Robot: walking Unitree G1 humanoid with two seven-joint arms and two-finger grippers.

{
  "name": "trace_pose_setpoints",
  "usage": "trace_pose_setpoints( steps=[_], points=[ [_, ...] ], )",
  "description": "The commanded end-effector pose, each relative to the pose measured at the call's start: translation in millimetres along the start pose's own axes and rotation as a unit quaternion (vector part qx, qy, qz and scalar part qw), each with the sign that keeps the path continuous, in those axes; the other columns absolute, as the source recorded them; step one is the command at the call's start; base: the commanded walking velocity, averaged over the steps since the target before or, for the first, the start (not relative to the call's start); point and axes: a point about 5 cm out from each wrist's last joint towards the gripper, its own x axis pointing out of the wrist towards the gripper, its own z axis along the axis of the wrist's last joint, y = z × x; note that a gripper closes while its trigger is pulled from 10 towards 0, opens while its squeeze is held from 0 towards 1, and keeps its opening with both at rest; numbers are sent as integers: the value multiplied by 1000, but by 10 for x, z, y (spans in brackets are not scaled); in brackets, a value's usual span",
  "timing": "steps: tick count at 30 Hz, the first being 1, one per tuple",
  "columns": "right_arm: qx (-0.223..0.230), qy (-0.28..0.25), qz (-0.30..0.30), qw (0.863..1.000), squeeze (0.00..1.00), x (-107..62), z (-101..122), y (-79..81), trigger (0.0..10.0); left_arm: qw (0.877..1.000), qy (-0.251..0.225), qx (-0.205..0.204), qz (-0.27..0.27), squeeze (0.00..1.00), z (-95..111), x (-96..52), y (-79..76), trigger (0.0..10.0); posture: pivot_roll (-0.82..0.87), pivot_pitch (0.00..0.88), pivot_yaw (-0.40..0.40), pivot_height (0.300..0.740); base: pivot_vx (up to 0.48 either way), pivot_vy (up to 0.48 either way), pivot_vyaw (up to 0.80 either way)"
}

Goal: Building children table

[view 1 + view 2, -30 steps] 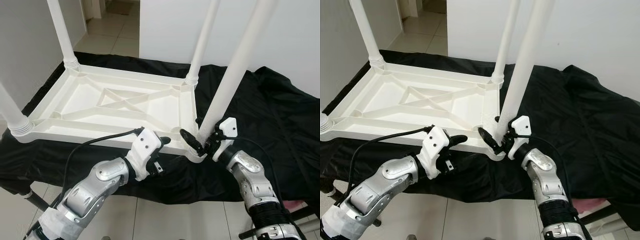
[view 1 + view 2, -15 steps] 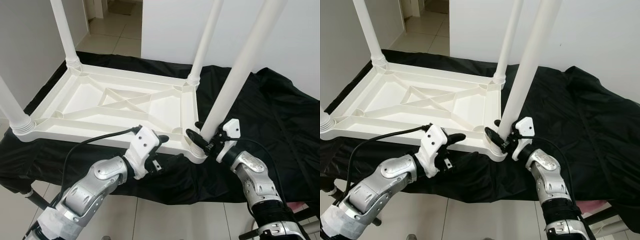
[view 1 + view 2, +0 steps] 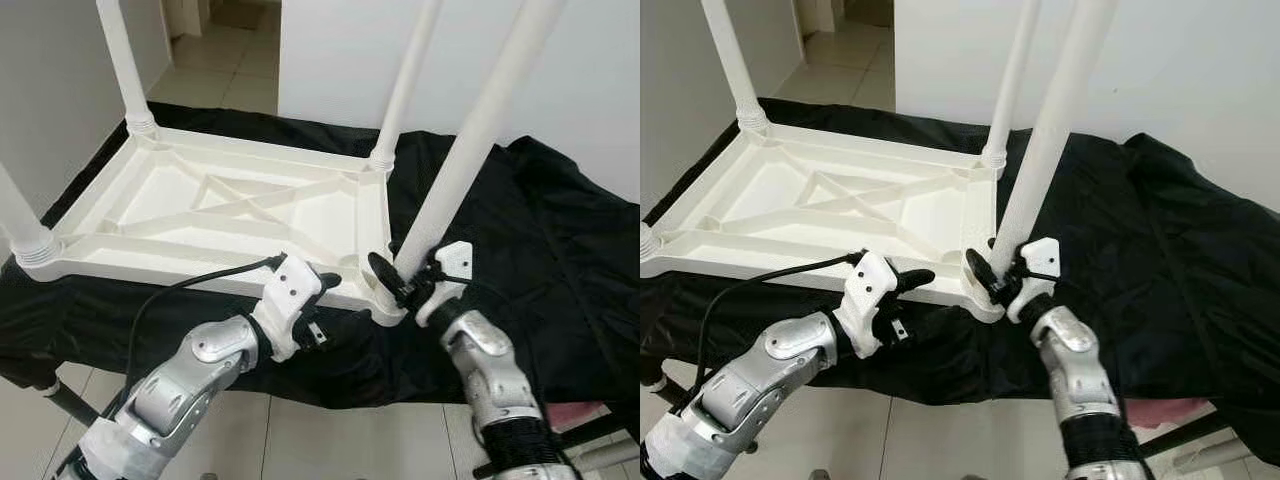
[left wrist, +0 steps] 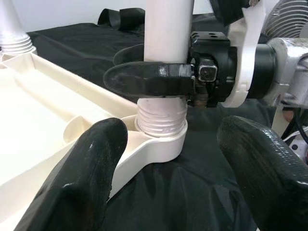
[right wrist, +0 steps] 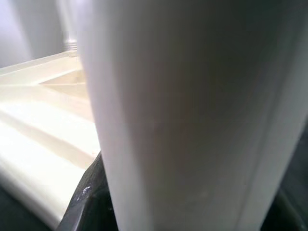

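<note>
A: Upturned white plastic children's table top [image 3: 230, 205], ribbed underside up, flat on a black cloth-draped surface [image 3: 540, 230]. Three long white plastic legs standing in corner sockets, plus the near right white leg [image 3: 470, 150] rising steeply and leaning a little.

B: Right gripper [image 3: 400, 279]?

A: Clamped round the near right white leg just above its threaded collar, black fingers [image 4: 144, 77] pressed on either side of the tube. Clear in the left wrist view: one finger across the front of the leg, white wrist housing behind. Right wrist view mostly a blurred white tube, dark finger edges at the bottom corners.

B: Collar seated?

A: Ribbed base of the leg sitting in the round corner socket [image 4: 161, 144] at the near right corner of the table top. How far screwed in, cannot tell.

B: Left gripper [image 3: 327, 283]?

A: Hovering just beside the near long edge of the table top, near that same corner. Fingers spread wide, holding nothing; in its wrist view both pads [image 4: 91, 173] apart, socket framed between them. Black cable [image 3: 190, 283] looping from the left wrist housing back over the silver forearm.

B: Surroundings?

A: Pale tiled floor [image 3: 230, 50] beyond the cloth, white wall [image 3: 340, 60] behind the far legs. Far left leg [image 3: 120, 60] upright at the far left corner, far right leg [image 3: 405, 80] upright at the far right corner, near left leg [image 3: 20, 220] at the picture edge.
</note>
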Motion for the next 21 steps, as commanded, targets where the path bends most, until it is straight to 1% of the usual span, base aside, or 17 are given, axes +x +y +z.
trace_pose_setpoints(
  steps=[1, 3, 4, 5, 6, 7, 8, 9, 10, 11, 12, 13, 16, 19, 21],
  points=[
    [8, -7, -35, 999, 0, -13, 38, -40, 10000, 999, 3, 6, -33, 0, 12, -2, -55, 10000, 27, 0, -96, 740, 0, 0, 0],
    [18, -8, -81, 997, 0, -37, 29, 23, 10000, 999, 3, 6, -36, 0, 6, 1, -61, 10000, 23, 0, -99, 740, 0, 0, 0],
    [23, -8, -95, 995, 0, -47, 27, 47, 10000, 999, 4, 6, -37, 0, 5, 2, -63, 10000, 23, 0, -99, 740, 0, 0, 0],
    [23, -8, -95, 995, 0, -47, 27, 47, 10000, 999, 4, 6, -37, 0, 5, 2, -63, 10000, 23, 0, -99, 740, 0, 0, 0],
    [28, -2, -133, 991, 0, -65, 3, 56, 10000, 999, 4, 7, -39, 0, 1, 4, -65, 10000, 21, 0, -99, 740, 0, 0, 0],
    [30, 4, -158, 987, 0, -78, -12, 59, 10000, 999, 5, 7, -40, 0, 0, 5, -67, 10000, 21, 0, -99, 740, 0, 0, 0],
    [24, 14, -188, 982, 0, -95, -35, 51, 10000, 999, 5, 8, -41, 0, -1, 7, -67, 10000, 21, 0, -100, 740, 0, 0, 0],
    [23, 23, -227, 973, 0, -123, -65, 47, 10000, 999, 4, 8, -42, 0, 0, 11, -65, 10000, 20, 0, -99, 740, 0, 0, 0],
    [23, 23, -227, 973, 0, -123, -65, 47, 10000, 999, 4, 8, -42, 0, 0, 11, -65, 10000, 20, 0, -99, 740, 0, 0, 0],
    [28, 26, -242, 970, 0, -136, -74, 64, 10000, 999, 4, 9, -43, 0, 2, 15, -64, 10000, 20, 0, -99, 740, 0, 0, 0],
    [28, 26, -242, 970, 0, -136, -74, 64, 10000, 999, 4, 9, -43, 0, 2, 15, -64, 10000, 20, 0, -99, 740, 0, 0, 0],
    [36, 28, -244, 969, 0, -141, -77, 104, 10000, 999, 3, 8, -44, 0, 3, 20, -62, 10000, 18, 0, -100, 740, 0, 0, 0],
    [34, 27, -242, 969, 0, -144, -63, 115, 10000, 999, 3, 8, -44, 0, 3, 22, -63, 10000, 18, 0, -100, 740, 0, 0, 0],
    [39, 7, -213, 976, 0, -128, -17, 169, 10000, 999, 2, 8, -47, 0, 2, 34, -72, 10000, 14, 0, -97, 740, 0, 0, 0],
    [40, 4, -208, 977, 0, -125, -8, 183, 10000, 999, 2, 8, -48, 0, 2, 35, -72, 10000, 14, 0, -97, 740, 0, 0, 0]
  ],
)
